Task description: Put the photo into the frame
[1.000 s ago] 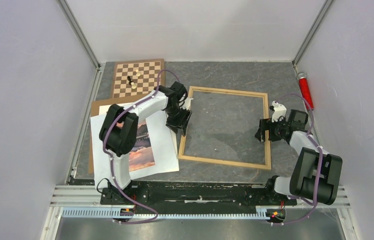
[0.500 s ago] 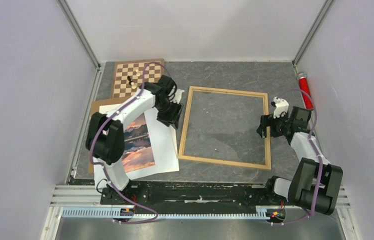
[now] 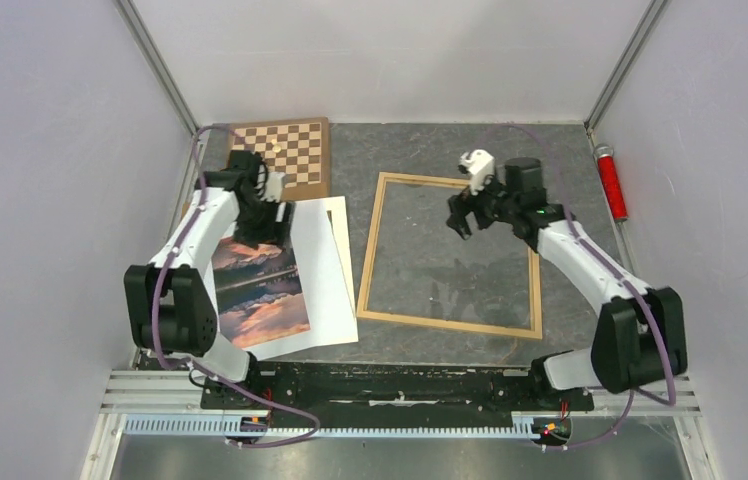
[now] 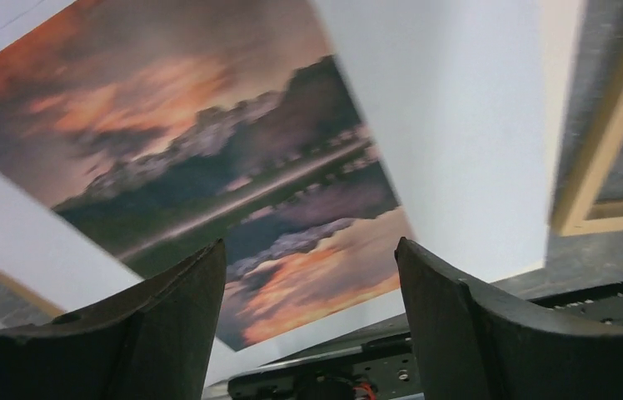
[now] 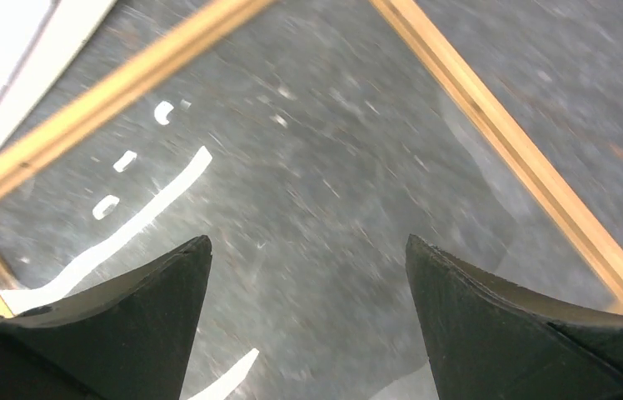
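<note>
Both arms have swung away from the rails of the frame [image 3: 368, 255] since a second ago: the left gripper [image 3: 254, 236] now hangs over the far end of the photo [image 3: 258, 295], and the right gripper [image 3: 459, 219] has crossed from the right rail to above the frame's far half. From above, the photo lies flat on a white sheet [image 3: 325, 275] at the left of the table, outside the frame, with the sheet's edge just beside the left rail and a chessboard [image 3: 298, 150] beyond. Seen from the left wrist, the fingers stand spread with nothing between them, the sunset print below and a frame corner at the right. Seen from the right wrist, blurred, the fingers are likewise wide apart and empty above the grey table inside the frame
</note>
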